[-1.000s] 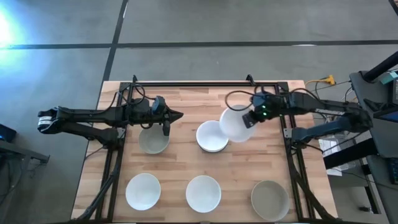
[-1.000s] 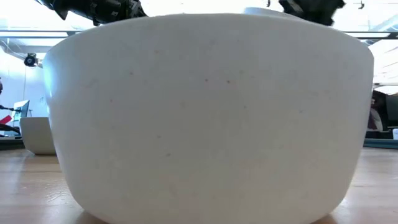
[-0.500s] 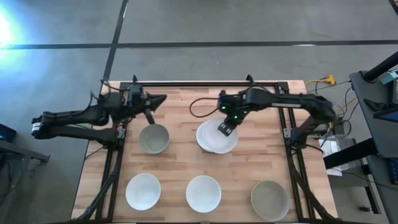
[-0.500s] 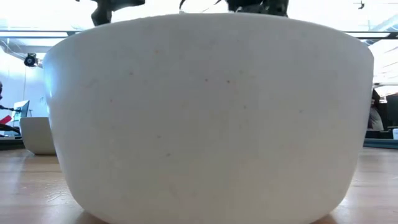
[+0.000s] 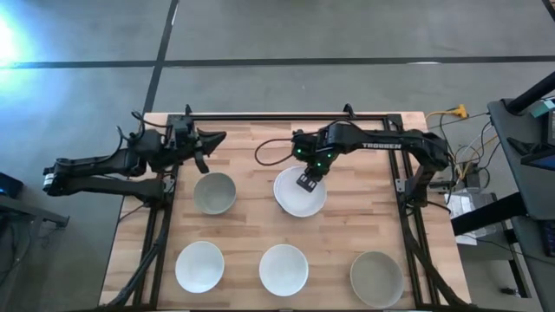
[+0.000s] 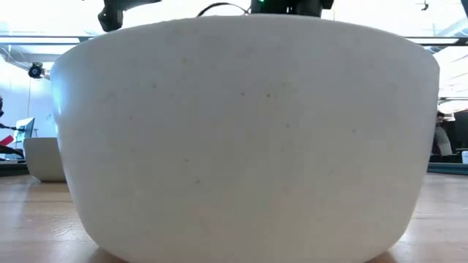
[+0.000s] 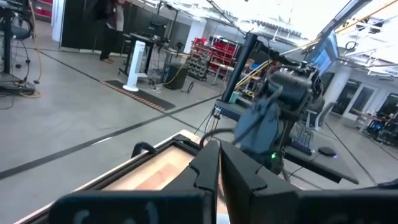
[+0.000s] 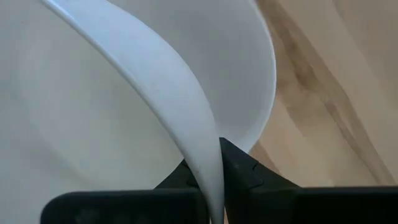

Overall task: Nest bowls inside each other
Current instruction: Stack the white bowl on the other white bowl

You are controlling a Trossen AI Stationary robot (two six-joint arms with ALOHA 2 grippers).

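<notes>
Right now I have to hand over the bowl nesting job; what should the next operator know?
Right claw: shut on the rim of a white round bowl, which is being lowered into the white bowl at the centre back of the wooden table; not yet released.
Left claw: shut, empty, raised near the table's back left edge.
Loose bowls: grey-beige bowl at back left; white bowl at front left; white bowl at front centre; grey-beige bowl at front right.
Under way: first nest at centre back.
Left: lower and release, then nest the four loose bowls.
</notes>
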